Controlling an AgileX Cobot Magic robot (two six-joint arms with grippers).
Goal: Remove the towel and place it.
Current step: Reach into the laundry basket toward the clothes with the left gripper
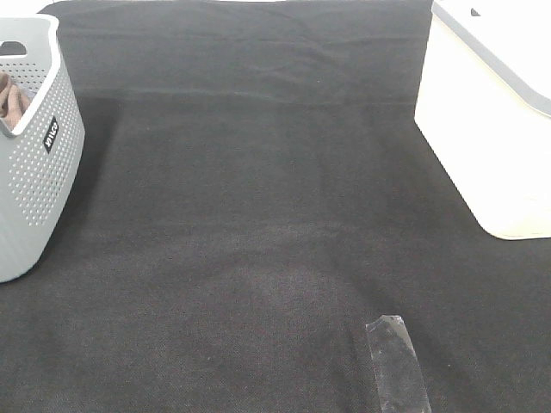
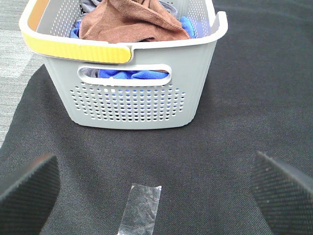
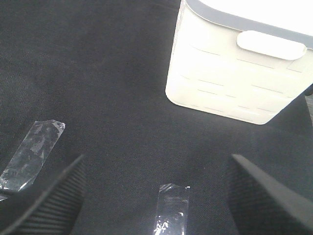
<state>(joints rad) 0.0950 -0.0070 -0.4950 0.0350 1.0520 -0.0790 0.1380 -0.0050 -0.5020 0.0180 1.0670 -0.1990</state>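
We see the towel [image 2: 132, 22] heaped in the grey basket [image 2: 146, 105] at the left edge of the bench [image 1: 258, 215]; left gripper [image 2: 156, 193] and right gripper [image 3: 156, 196] both spread apart.

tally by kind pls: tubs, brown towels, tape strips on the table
tubs: 2, a grey basket and a white bin
brown towel: 1, lying in the grey basket
tape strips: 2, the most any single view shows
total: 5
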